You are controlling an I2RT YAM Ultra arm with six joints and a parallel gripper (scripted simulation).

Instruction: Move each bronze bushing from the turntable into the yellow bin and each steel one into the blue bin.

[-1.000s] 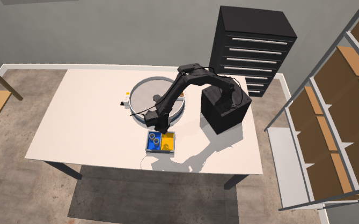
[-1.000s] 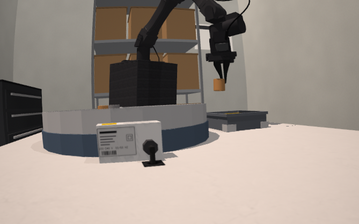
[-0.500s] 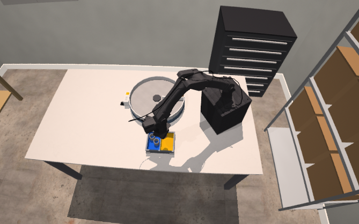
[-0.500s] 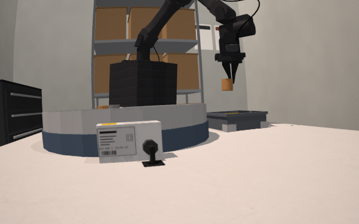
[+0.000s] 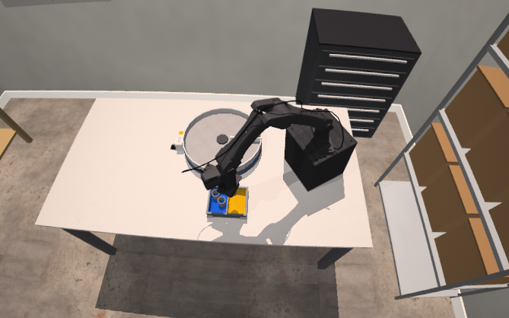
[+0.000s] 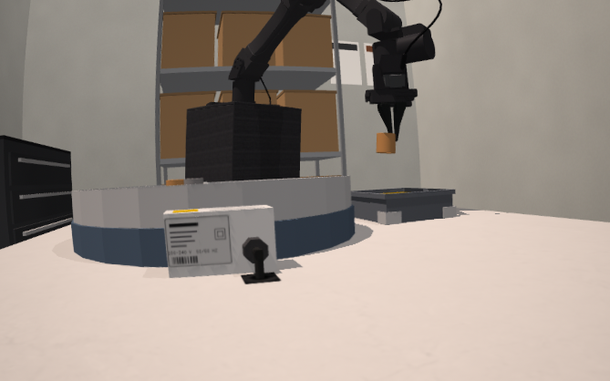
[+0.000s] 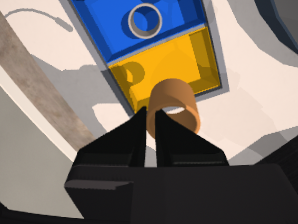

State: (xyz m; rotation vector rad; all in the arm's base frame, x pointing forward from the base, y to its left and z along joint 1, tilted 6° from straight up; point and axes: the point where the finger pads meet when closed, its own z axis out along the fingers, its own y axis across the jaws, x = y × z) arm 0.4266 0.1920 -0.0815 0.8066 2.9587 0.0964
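Observation:
My gripper (image 6: pixel 393 134) (image 7: pixel 150 113) is shut on the wall of a bronze bushing (image 6: pixel 385 143) (image 7: pixel 172 91), one finger inside its bore. It hangs above the bins, over the near edge of the yellow bin (image 5: pixel 237 203) (image 7: pixel 170 60) in the wrist view. No bushing shows in the visible part of that bin. The blue bin (image 5: pixel 212 208) (image 7: pixel 100 30) adjoins it and holds two upright steel bushings; one steel bushing (image 5: pixel 221 205) (image 7: pixel 145 36) shows in the wrist view. On the turntable (image 5: pixel 205 134) (image 6: pixel 108 246), a bronze bushing (image 6: pixel 174 181) and a steel one (image 6: pixel 193 180) barely show above the rim.
A white control box (image 5: pixel 179 138) (image 6: pixel 219 241) with a black knob stands at the turntable's side. The arm's black pedestal (image 5: pixel 315 157) (image 6: pixel 242 141) stands on the table beyond the turntable. A raised rim surrounds the turntable, and the arm partly covers it in the top view.

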